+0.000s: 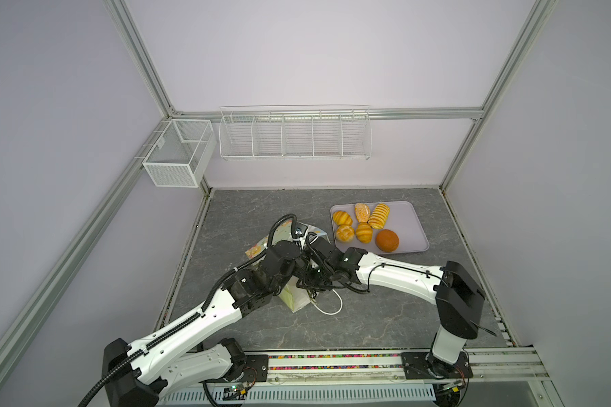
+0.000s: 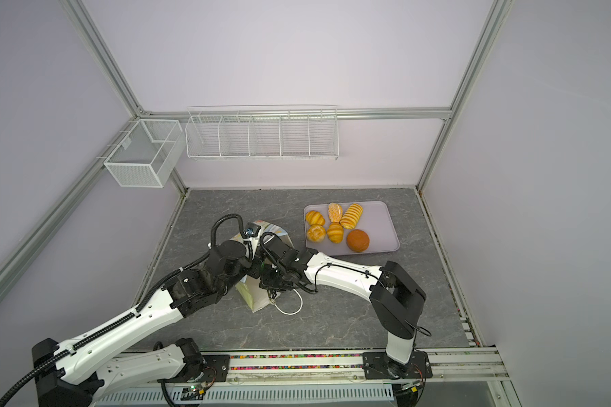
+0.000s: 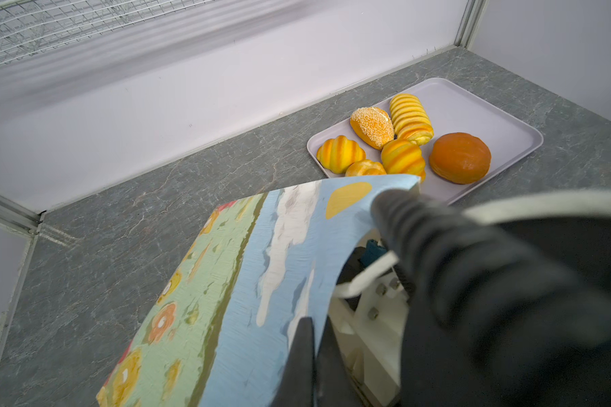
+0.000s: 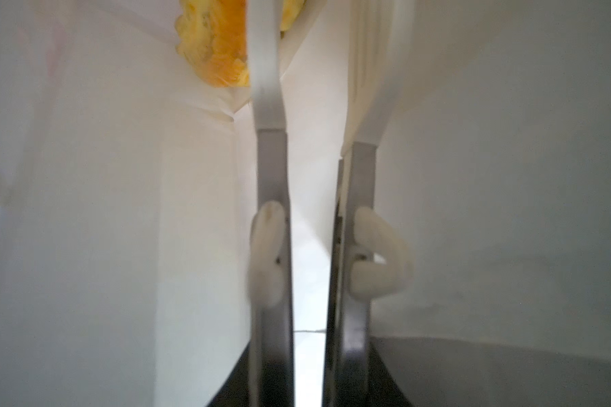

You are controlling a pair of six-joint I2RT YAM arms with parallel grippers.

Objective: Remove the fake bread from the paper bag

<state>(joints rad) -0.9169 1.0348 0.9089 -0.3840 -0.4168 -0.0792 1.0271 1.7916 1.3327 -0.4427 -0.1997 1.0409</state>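
Observation:
The paper bag (image 1: 292, 299) lies tilted on the grey table, mostly covered by both arms in both top views. Its blue-sky printed face (image 3: 261, 282) takes up the lower left part of the left wrist view. My left gripper (image 3: 314, 326) is shut on the bag's rim, one black finger on each side of the wall. My right gripper (image 4: 314, 35) is deep inside the white interior, its fingers parted with nothing between them. One piece of fake bread (image 4: 212, 45), yellow-orange, lies at the bag's far end just beside and behind one fingertip. Several more fake bread pieces (image 1: 362, 225) sit on the lilac tray (image 1: 411, 225).
The tray (image 3: 491, 116) stands close behind and to the right of the bag. A white cord handle (image 1: 332, 308) trails on the table in front of the bag. A wire rack (image 1: 295, 135) hangs on the back wall and a mesh box (image 1: 177, 155) on the left wall.

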